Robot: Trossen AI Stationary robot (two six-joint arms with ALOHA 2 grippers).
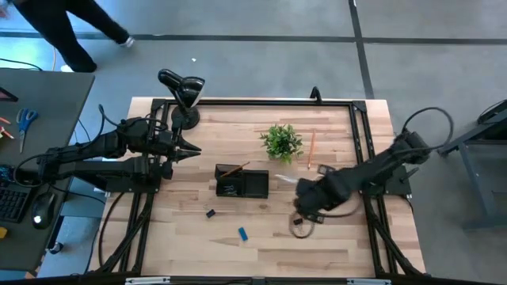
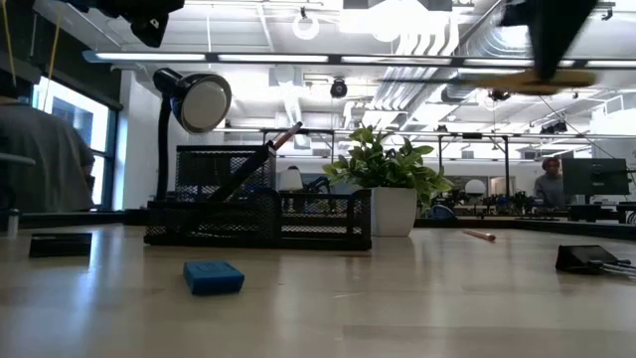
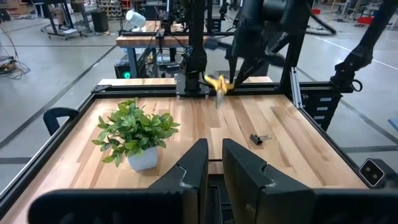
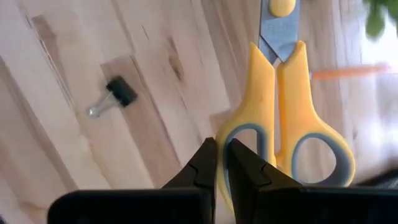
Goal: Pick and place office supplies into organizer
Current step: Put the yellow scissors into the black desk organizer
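My left fingers wait near the lamp, nearly together, empty. The organizer sits mid-desk with one pencil in already. My right fingers pinch a handle loop of the scissors, lifted clear for carrying there.

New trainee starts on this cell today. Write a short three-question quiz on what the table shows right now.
1. True or false: the right hand is shut on the yellow-handled steel scissors.
2. Multiple choice: what already leans inside the low black mesh organizer? A) an orange pencil B) a blue eraser C) a binder clip
3. Fill in: the small blue rectangular eraser lies on the wooden table, apart from the organizer, on the side ____ the green potted plant.

Key: 1 true; 2 A, the thin orange pencil; 3 away from.
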